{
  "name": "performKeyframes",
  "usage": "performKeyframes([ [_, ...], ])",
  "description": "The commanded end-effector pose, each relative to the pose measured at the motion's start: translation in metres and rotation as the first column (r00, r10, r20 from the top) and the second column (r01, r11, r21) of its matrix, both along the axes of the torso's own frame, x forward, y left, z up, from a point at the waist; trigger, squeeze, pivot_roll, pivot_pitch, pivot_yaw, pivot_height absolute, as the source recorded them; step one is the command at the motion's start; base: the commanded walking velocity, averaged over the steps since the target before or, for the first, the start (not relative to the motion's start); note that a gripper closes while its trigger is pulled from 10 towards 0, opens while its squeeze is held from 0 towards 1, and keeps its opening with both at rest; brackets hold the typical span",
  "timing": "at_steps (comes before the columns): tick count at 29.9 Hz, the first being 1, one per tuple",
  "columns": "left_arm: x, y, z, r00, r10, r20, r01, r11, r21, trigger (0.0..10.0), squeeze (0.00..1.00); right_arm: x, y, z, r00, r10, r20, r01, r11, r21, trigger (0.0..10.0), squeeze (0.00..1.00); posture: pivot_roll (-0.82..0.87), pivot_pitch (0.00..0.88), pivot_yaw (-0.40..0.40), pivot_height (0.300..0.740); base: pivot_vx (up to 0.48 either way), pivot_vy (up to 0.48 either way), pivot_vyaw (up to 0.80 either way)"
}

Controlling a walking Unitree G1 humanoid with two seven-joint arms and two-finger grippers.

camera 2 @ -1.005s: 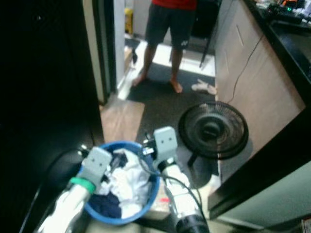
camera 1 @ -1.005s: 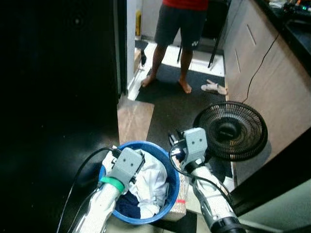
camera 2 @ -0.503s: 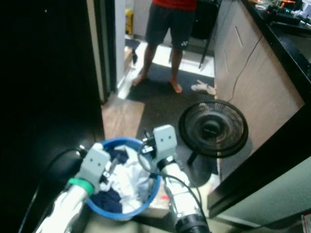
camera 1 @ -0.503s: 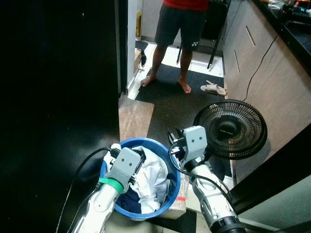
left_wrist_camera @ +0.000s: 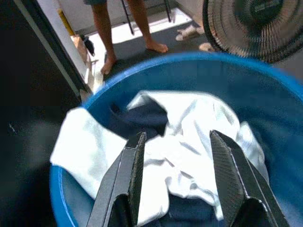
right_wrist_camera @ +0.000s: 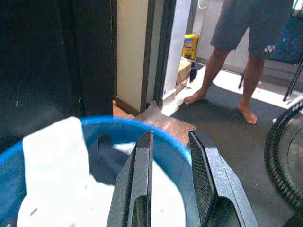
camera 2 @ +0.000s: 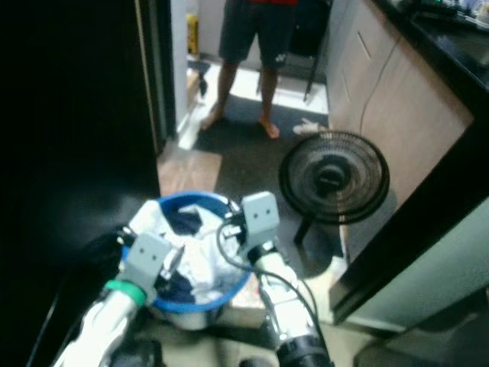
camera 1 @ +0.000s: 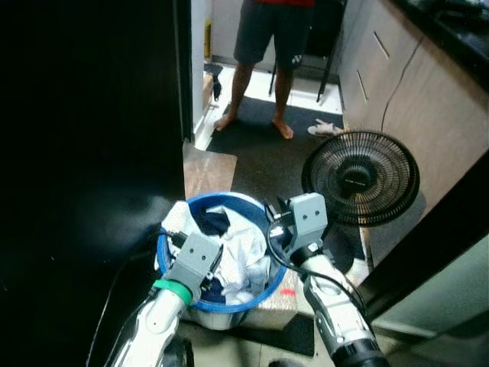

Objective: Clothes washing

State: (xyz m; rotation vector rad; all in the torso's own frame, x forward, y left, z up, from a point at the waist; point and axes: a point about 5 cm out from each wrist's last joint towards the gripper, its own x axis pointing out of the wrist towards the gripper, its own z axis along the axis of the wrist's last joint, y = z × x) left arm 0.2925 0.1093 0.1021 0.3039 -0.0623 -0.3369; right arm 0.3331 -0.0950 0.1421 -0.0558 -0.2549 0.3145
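The blue basket sits low in the middle of the frame, on the floor right in front of the robot, stuffed with clothes. My guess is the basket itself is light, thin plastic that flexes a bit, so the rim is the only sensible place to take hold, one tool on each side. The clothes are soft and floppy; they'll shift and sag but shouldn't weigh much. One white piece hangs over the rim on the left of the frame, so it could slide off if the basket tips.

Looks-wise: round, bright blue basket, mostly crumpled white fabric with a dark navy piece tucked toward the back.

The left tool hovers over the pile with its fingers spread apart, nothing between them. The right tool is at the rim on the right side, fingers a narrow gap apart. The rim seems to run right at that gap, but I can't say it's actually pinched.

Behind the basket there's a black fan at right center, and a person standing barefoot at the top.
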Motion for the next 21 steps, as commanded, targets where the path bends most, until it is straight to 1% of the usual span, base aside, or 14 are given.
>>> performKeyframes([
  [1, -0.003, -0.001, -0.002, 1.0, -0.004, -0.015, 0.004, 1.0, -0.003, 10.0, 0.0, -0.002, -0.004, -0.005, 1.0, -0.013, -0.023, 0.013, 1.0, 0.002, 10.0, 0.0, 0.05, 0.107, -0.026, 0.575, 0.0, 0.0, 0.0],
  [9, -0.002, -0.003, 0.001, 1.0, -0.006, -0.01, 0.005, 1.0, -0.01, 10.0, 0.0, -0.002, -0.004, 0.001, 1.0, -0.011, -0.011, 0.011, 1.0, 0.008, 10.0, 0.0, 0.04, 0.11, -0.025, 0.555, 0.0, 0.0, 0.0],
  [13, 0.0, -0.005, 0.012, 1.0, -0.008, 0.014, 0.009, 0.999, -0.031, 10.0, 0.0, -0.001, -0.004, 0.01, 1.0, -0.007, 0.011, 0.007, 1.0, 0.02, 10.0, 0.0, 0.04, 0.112, -0.025, 0.535, 0.0, 0.0, 0.0],
  [16, 0.001, -0.006, 0.015, 1.0, -0.008, 0.023, 0.009, 0.999, -0.038, 10.0, 0.0, 0.0, -0.004, 0.013, 1.0, -0.005, 0.019, 0.004, 1.0, 0.026, 10.0, 0.0, 0.04, 0.112, -0.024, 0.525, 0.0, 0.0, 0.0],
  [18, 0.003, -0.006, 0.022, 0.999, -0.006, 0.036, 0.008, 0.998, -0.055, 10.0, 0.0, 0.0, -0.003, 0.018, 0.999, 0.001, 0.032, -0.002, 0.999, 0.038, 10.0, 0.0, 0.05, 0.113, -0.022, 0.515, 0.0, 0.0, 0.0],
  [21, 0.004, -0.007, 0.024, 0.999, -0.004, 0.042, 0.007, 0.998, -0.063, 10.0, 0.0, 0.001, -0.003, 0.021, 0.999, 0.003, 0.038, -0.005, 0.999, 0.043, 10.0, 0.0, 0.05, 0.113, -0.022, 0.51, 0.0, 0.0, 0.0],
])
